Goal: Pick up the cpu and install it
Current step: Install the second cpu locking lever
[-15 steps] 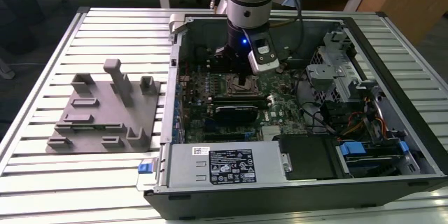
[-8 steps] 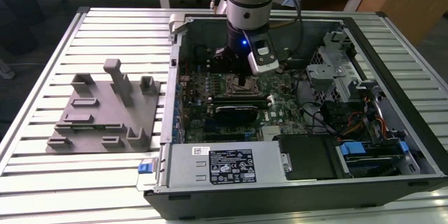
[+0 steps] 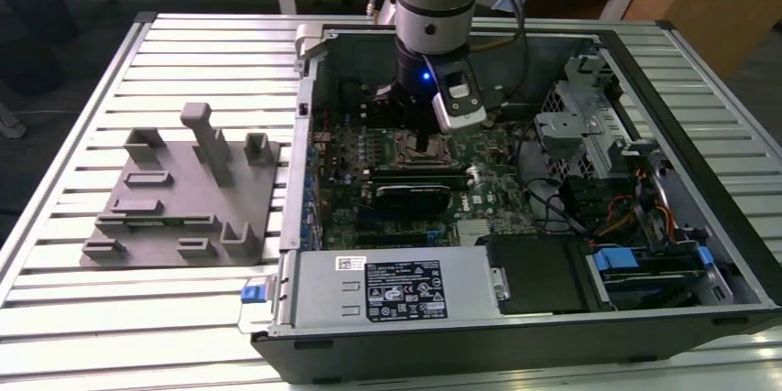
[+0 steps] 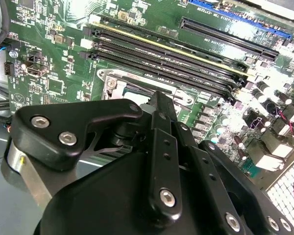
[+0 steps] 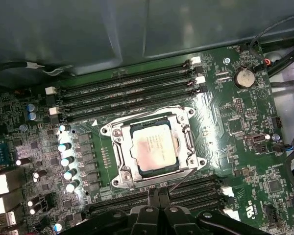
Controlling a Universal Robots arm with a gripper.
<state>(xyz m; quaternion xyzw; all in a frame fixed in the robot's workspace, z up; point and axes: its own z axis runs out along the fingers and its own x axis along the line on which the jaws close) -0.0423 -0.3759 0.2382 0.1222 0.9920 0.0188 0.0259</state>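
In the first wrist view the cpu [image 5: 154, 148], a flat silver-grey square, lies inside the metal-framed socket [image 5: 118, 161] on the green motherboard [image 5: 245, 122]. My gripper [image 5: 159, 194] hangs just beside the socket's edge, its black fingers pressed together with nothing between them. In the second wrist view the gripper [image 4: 161, 100] covers most of the socket [image 4: 118, 84]; only the frame's corner shows. In the exterior view the arm reaches down into the open computer case [image 3: 366, 304] and the gripper [image 3: 423, 137] stands over the socket area.
Memory slots [image 5: 127, 90] run along both sides of the socket. A power supply [image 3: 385, 288] and drive cages [image 3: 587, 125] fill the case's other parts. A grey fixture plate [image 3: 183, 199] with upright blocks lies on the slatted table at the exterior view's left.
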